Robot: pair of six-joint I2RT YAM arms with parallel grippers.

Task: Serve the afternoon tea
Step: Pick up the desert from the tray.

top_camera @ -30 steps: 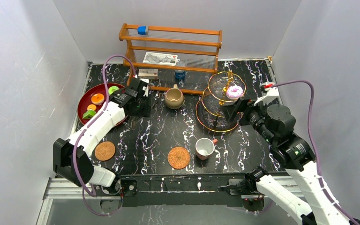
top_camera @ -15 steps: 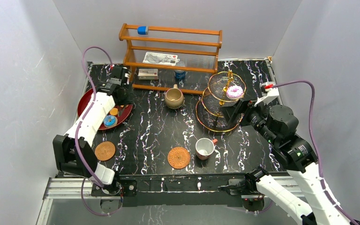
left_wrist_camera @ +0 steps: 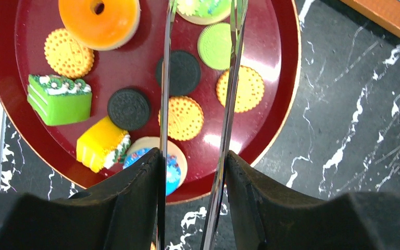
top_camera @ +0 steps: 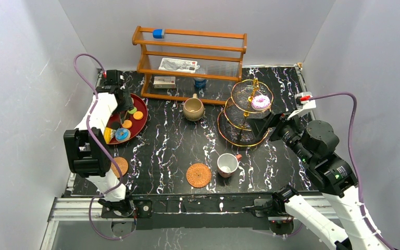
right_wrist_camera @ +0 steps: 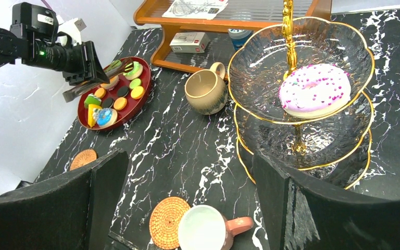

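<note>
My left gripper [left_wrist_camera: 192, 156] is shut on metal tongs [left_wrist_camera: 232, 94], whose blades reach out over the dark red tray [left_wrist_camera: 135, 67] at the table's far left. On the tray lie toy pastries: an orange donut [left_wrist_camera: 99, 14], a green cake [left_wrist_camera: 60, 99], a yellow cake [left_wrist_camera: 103, 150] and several cookies. A pink donut [right_wrist_camera: 315, 89] sits on the top tier of the gold-rimmed glass stand [top_camera: 242, 136]. My right gripper [right_wrist_camera: 190, 161] hangs open and empty just right of the stand. The tan mug [top_camera: 192, 109] stands mid-table. The white red-handled cup [top_camera: 227, 164] stands beside a woven coaster [top_camera: 198, 175].
A second coaster [top_camera: 119, 166] lies at the near left, partly behind my left arm. The wooden rack [top_camera: 190, 57] with boxes and a can stands at the back, close behind the mug and the tray. Grey walls close in both sides.
My left arm has swung left and back, from beside the mug to over the tray's far edge, uncovering the tray's right half. The right gripper has barely moved, staying just right of the stand.
</note>
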